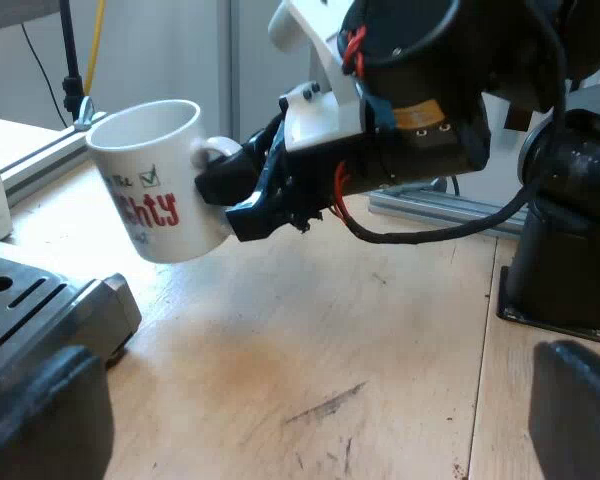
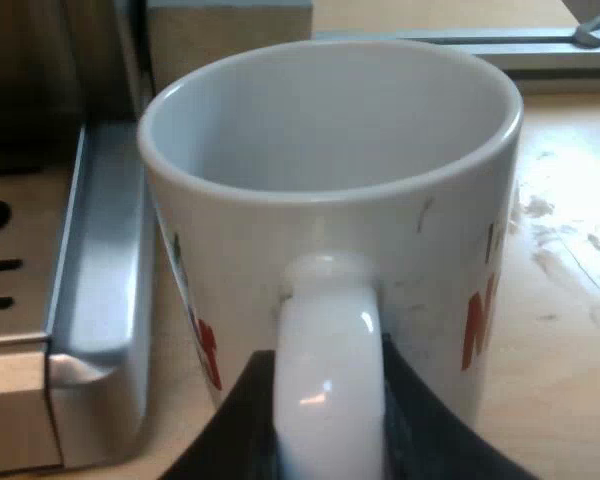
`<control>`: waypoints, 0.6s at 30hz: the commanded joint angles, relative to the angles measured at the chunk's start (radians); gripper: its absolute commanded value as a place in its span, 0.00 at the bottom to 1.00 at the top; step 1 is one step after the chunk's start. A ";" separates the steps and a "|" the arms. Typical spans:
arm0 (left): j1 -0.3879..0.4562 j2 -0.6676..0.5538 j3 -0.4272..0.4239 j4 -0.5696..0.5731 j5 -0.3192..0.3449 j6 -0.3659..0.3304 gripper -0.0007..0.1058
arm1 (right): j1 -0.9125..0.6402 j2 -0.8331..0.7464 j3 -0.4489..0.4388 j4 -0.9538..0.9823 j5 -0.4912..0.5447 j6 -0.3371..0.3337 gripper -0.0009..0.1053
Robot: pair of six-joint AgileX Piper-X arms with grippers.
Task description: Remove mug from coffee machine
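A white mug (image 1: 155, 180) with red lettering hangs tilted above the wooden table, just off the edge of the espresso machine's metal drip tray (image 1: 50, 300). My right gripper (image 1: 242, 190) holds it by the handle. In the right wrist view the mug (image 2: 330, 190) is empty, and its white handle (image 2: 328, 380) sits clamped between my right gripper's (image 2: 328, 445) black fingers (image 2: 225, 425). The drip tray (image 2: 90, 300) lies beside the mug. My left gripper (image 1: 320, 430) stands open low over the table, its dark fingers (image 1: 40, 410) wide apart with nothing between them.
The bare wooden table (image 1: 310, 340) stretches under the mug. My right arm's black base (image 1: 565, 240) stands on the table beyond it. An aluminium rail (image 1: 430, 205) runs along the table's edge, and the rail (image 2: 460, 45) also shows past the mug.
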 commanded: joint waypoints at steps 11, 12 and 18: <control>-0.005 -0.003 -0.002 0.037 -0.092 -0.010 0.81 | -0.147 -0.015 0.128 -0.396 -0.209 -0.272 0.01; -0.005 -0.003 -0.002 0.043 -0.105 -0.010 0.81 | -0.160 -0.015 0.131 -0.407 -0.214 -0.272 0.01; -0.005 -0.003 -0.002 0.068 -0.169 -0.010 0.81 | -0.274 -0.016 0.173 -0.506 -0.333 -0.327 0.01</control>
